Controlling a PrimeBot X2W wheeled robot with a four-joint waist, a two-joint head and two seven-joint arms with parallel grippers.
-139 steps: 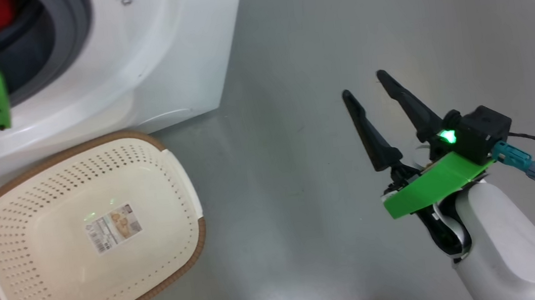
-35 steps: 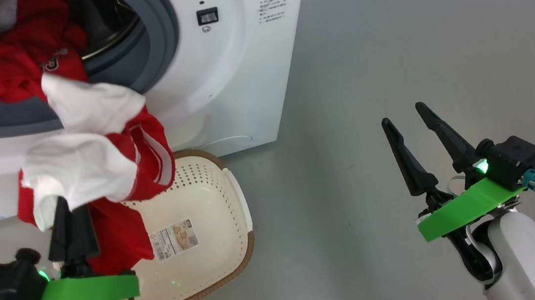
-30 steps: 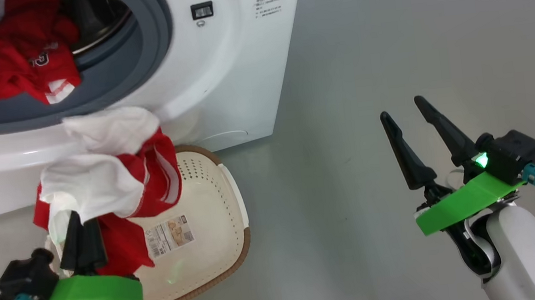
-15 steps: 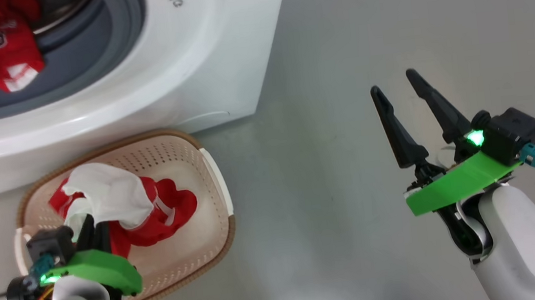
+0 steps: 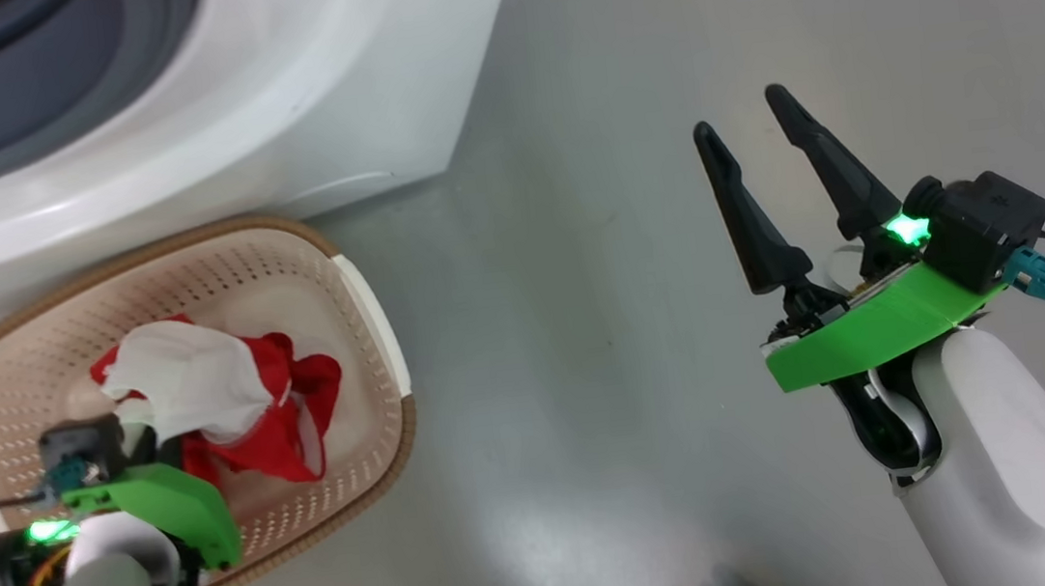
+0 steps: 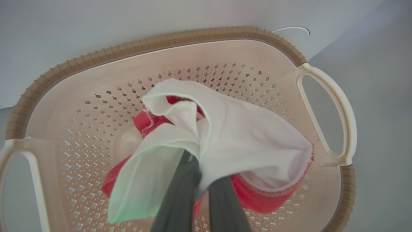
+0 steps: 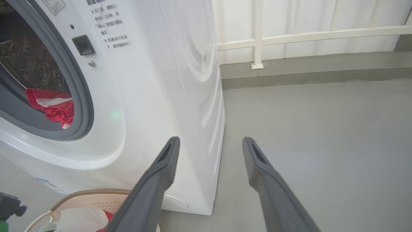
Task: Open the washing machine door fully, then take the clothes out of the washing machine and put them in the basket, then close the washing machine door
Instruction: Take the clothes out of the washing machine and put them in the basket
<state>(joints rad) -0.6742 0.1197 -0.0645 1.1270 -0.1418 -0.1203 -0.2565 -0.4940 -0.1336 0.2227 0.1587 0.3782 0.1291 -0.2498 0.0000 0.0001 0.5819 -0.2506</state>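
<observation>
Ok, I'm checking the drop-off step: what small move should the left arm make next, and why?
Probably open the left gripper. It is shut on the red and white garment, which already lies bunched inside the basket, so letting go should leave it there. More red clothes wait in the washing machine.

The floor (image 5: 586,344) is smooth grey, with a pale sheen at the lower middle of my head view. Upper right in my right wrist view, a cream rail (image 7: 322,33) on a post (image 7: 257,32) fronts a white wall (image 7: 305,16), above a grey kerb (image 7: 305,69).
</observation>
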